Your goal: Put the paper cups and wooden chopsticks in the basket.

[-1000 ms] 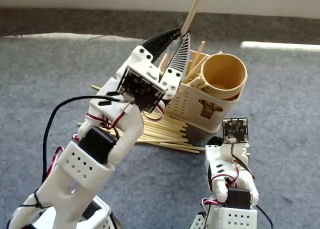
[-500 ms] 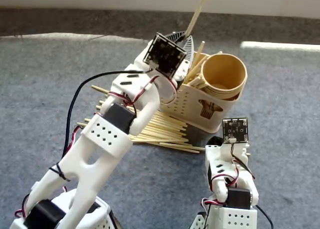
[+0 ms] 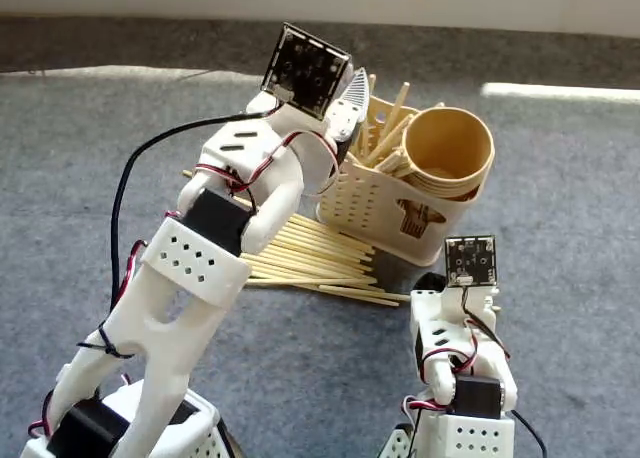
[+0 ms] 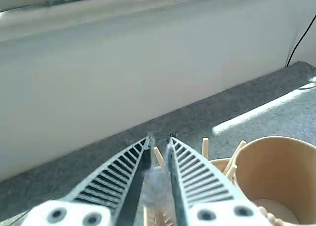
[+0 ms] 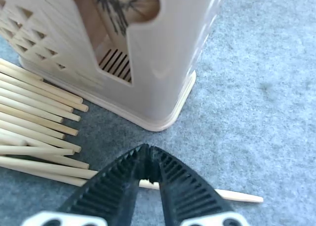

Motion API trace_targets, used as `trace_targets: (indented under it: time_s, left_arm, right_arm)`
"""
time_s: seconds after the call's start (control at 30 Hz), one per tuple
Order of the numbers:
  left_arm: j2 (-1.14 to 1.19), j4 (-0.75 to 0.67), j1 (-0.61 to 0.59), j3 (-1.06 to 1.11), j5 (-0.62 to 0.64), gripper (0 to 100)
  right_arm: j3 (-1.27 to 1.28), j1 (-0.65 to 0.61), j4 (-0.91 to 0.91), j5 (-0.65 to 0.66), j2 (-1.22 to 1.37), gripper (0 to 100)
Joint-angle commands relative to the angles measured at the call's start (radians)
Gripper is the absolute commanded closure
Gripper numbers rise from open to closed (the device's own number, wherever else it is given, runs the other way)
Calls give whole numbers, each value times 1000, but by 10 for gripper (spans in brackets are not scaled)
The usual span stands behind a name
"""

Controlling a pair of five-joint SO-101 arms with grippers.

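Left gripper (image 4: 159,138) above basket (image 3: 375,210), slightly parted — chopstick tip (image 4: 159,158) between its fingers (image 4: 197,171)

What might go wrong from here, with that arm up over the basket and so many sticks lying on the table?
1. The left gripper hangs right at the basket rim; a nudge might shift or tip it.
2. The paper cups take up much of the basket, and the chopsticks in it lean outward, so some may slip out.
3. One chopstick sticks out from the pile, under the right gripper; it may get overlooked.
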Motion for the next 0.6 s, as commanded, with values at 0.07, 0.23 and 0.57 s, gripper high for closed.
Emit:
trace_targets:
  time_s: [0.07,0.23,0.57]
  left_arm:
    - [-10,180,-15,-128,0,926]
    - [-10,391,-38,-166,-31,927]
    - [-10,657,-151,-159,-35,925]
  right_arm:
    - [134,8,1,9,-8,987]
    - [134,8,1,9,-8,987]
    - [134,10,1,9,-8,987]
